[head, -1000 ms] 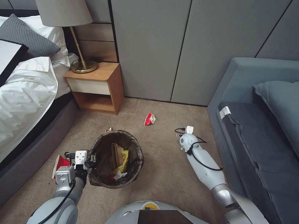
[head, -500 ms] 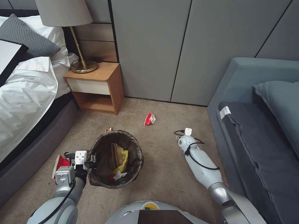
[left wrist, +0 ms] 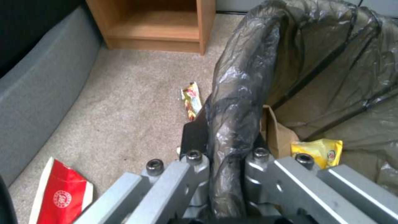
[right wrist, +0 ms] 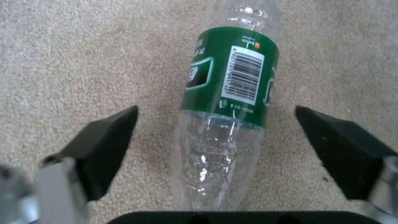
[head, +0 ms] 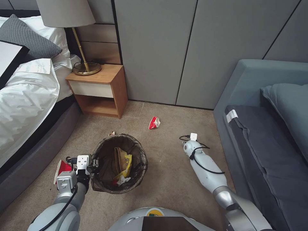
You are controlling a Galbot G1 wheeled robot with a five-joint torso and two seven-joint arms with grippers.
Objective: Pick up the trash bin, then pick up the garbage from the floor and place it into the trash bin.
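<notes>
Clear plastic, crushed, with a green label: a bottle (right wrist: 224, 102) lies on the carpet floor (right wrist: 74, 56) directly between the 2 black fingers (right wrist: 104, 146) of the right claw (right wrist: 215, 137). That claw is spread wide, well apart from the bottle on both sides, grasping nothing. In the head view the right arm reaches down near the sofa (head: 266, 134), its wrist low over the carpet, so the bottle itself is hidden there.

The left claw (left wrist: 226, 155) is clenched on the rim of the trash bin (head: 119, 163), 1 finger outside and 1 inside, pinching the dark bag liner folded over the edge. The bin stands in front of the robot's base, on its left side. Inside it sit a brown paper bag (left wrist: 278, 133), a yellow snack wrapper (left wrist: 317, 149) and some white tissue (head: 123, 180).

Loose garbage on the floor: a flattened red-and-white paper cup (left wrist: 60, 193) just beside the left arm, a small colourful wrapper (left wrist: 191, 100) touching or nearly touching the bin's far side, and another crushed red-and-white cup (head: 154, 122) farther off, between the bin and the wall. A wooden nightstand (head: 99, 89) with a brass lamp (head: 84, 65) stands beside the bed (head: 25, 96).
</notes>
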